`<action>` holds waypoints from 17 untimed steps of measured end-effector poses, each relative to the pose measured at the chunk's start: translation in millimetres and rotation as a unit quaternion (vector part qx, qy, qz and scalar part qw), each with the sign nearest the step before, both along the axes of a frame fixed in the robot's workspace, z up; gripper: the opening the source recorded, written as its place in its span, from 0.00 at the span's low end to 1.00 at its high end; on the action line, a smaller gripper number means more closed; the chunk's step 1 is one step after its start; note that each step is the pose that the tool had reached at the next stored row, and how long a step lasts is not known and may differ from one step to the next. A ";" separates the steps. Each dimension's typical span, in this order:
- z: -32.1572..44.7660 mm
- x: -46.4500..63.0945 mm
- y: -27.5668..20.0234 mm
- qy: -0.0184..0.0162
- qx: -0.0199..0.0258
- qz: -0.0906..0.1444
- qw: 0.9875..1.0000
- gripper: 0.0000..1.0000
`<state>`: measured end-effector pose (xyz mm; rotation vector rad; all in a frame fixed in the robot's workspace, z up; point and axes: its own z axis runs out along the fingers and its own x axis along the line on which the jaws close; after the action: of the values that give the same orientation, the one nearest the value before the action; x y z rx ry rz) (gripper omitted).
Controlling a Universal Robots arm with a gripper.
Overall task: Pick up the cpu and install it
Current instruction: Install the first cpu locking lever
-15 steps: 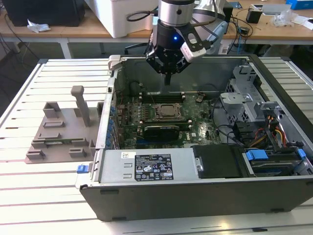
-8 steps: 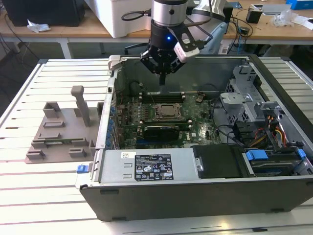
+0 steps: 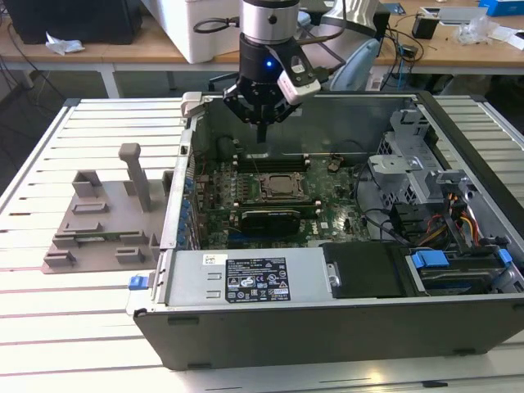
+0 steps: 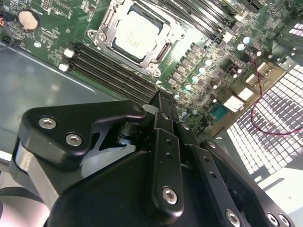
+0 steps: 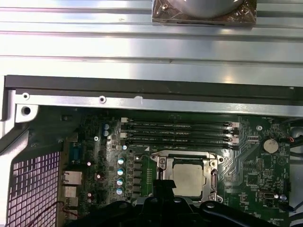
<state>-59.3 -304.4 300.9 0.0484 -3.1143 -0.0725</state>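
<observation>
Risk sits mostly with the socket: in the exterior view the gripper (image 3: 261, 123) hangs straight down from the arm, above the open computer case (image 3: 344, 319) on the slatted desk (image 3: 49, 327) and over the far part of the motherboard (image 3: 270, 196), its fingers drawn together into one narrow tip with nothing held; any sideways drift while low could, I judge, catch the memory slots or the socket frame. In the second wrist view the closed fingers (image 4: 163, 142) run together as a single dark bar, and beyond them the cpu (image 4: 136, 35) lies flat inside the socket frame (image 4: 106, 21), well apart from the tip; if the chip is not fully seated, a push or a closing frame could bend the contacts beneath, though its seating cannot be judged from here. In the first wrist view the cpu (image 5: 189, 177) sits square within its frame, just beside the memory slots (image 5: 177, 132), with the gripper's body at the edge nearest it
</observation>
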 end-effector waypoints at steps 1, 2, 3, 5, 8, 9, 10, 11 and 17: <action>0.0 -1.8 0.0 0.000 0.000 0.000 1.000 0.11; 0.0 -3.1 0.0 0.000 0.000 0.000 1.000 0.11; 0.0 -3.9 0.0 0.000 0.000 0.000 1.000 0.11; 0.0 -7.4 0.1 0.000 0.000 0.000 1.000 0.11; 0.0 -10.6 0.1 0.000 0.000 0.000 1.000 0.11; 0.0 -12.0 0.1 0.000 0.000 0.000 1.000 0.11; 0.0 -13.7 0.2 0.000 0.000 0.000 1.000 0.11; 0.0 -15.3 0.2 0.000 0.000 0.000 1.000 0.11; 0.0 -23.4 1.2 0.000 0.000 0.000 1.000 0.11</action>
<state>-82.7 -303.3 300.9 0.0484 -3.1143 -0.0726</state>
